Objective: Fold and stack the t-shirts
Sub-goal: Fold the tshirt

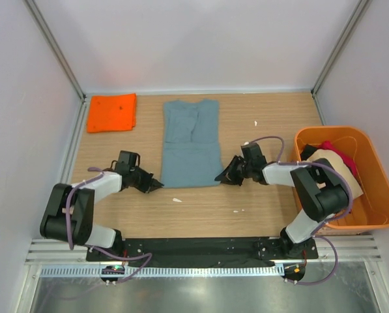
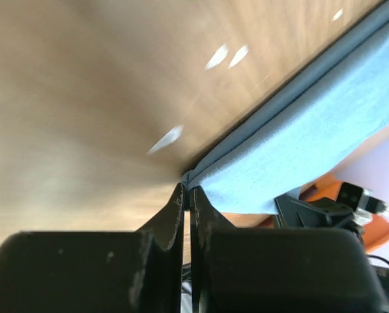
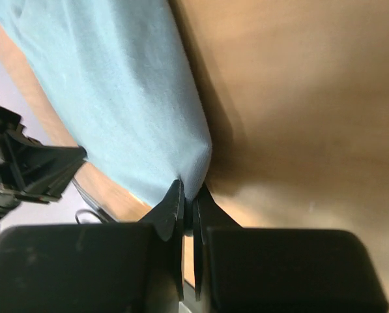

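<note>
A grey-blue t-shirt (image 1: pixel 191 143) lies lengthwise in the middle of the table, its sides folded in. My left gripper (image 1: pixel 159 185) is at its near left corner. In the left wrist view that gripper (image 2: pixel 187 190) is shut on the bunched corner of the grey-blue t-shirt (image 2: pixel 298 143). My right gripper (image 1: pixel 219 177) is at the near right corner. In the right wrist view it (image 3: pixel 193 192) is shut on the hem corner of the t-shirt (image 3: pixel 129 91). A folded orange t-shirt (image 1: pixel 112 112) lies at the back left.
An orange plastic tub (image 1: pixel 376 189) stands at the right, holding beige (image 1: pixel 334 163), red and dark shirts. Small white scraps (image 1: pixel 176 199) lie on the wooden table (image 1: pixel 259 208). Metal frame posts and white walls close in the back and sides.
</note>
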You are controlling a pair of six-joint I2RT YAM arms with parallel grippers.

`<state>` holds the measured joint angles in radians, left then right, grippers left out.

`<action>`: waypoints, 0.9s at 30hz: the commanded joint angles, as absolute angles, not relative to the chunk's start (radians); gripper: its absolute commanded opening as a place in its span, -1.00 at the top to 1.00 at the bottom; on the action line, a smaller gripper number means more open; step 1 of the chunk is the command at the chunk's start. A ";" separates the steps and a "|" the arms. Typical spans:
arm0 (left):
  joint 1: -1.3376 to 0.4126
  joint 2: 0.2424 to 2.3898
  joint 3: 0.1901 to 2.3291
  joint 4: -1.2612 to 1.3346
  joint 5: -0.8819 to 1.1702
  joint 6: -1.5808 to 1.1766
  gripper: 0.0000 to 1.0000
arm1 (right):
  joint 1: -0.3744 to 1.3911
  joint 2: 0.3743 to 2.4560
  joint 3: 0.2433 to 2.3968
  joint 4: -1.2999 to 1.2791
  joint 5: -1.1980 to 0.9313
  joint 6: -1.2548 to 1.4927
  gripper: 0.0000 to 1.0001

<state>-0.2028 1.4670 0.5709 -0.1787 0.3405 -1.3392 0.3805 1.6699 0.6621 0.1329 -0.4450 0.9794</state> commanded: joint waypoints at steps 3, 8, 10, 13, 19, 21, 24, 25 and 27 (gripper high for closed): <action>-0.201 1.296 0.505 -0.429 0.242 -1.214 1.00 | 0.417 1.502 0.565 0.006 -0.429 0.920 0.98; -0.219 1.154 0.425 -0.527 0.269 -1.193 1.00 | 0.494 1.352 0.482 -0.067 -0.425 0.945 0.98; -0.232 1.117 0.420 -0.564 0.273 -1.184 1.00 | 0.518 1.283 0.439 -0.075 -0.420 0.972 0.98; -0.262 1.063 0.436 -0.632 0.264 -1.169 1.00 | 0.581 1.186 0.394 -0.097 -0.388 1.026 0.97; -0.307 1.000 0.485 -0.735 0.221 -1.144 1.00 | 0.679 1.095 0.327 -0.103 -0.325 1.123 0.98; -0.311 1.003 0.483 -0.739 0.232 -1.146 1.00 | 0.701 1.098 0.321 -0.078 -0.324 1.147 0.97; -0.325 1.009 0.517 -0.764 0.235 -1.140 1.00 | 0.710 1.121 0.334 -0.071 -0.340 1.151 0.97; -0.330 1.015 0.532 -0.779 0.216 -1.135 1.00 | 0.710 1.132 0.353 -0.080 -0.345 1.146 0.97; -0.344 1.023 0.575 -0.821 0.198 -1.108 1.00 | 0.710 1.134 0.364 -0.089 -0.373 1.144 0.98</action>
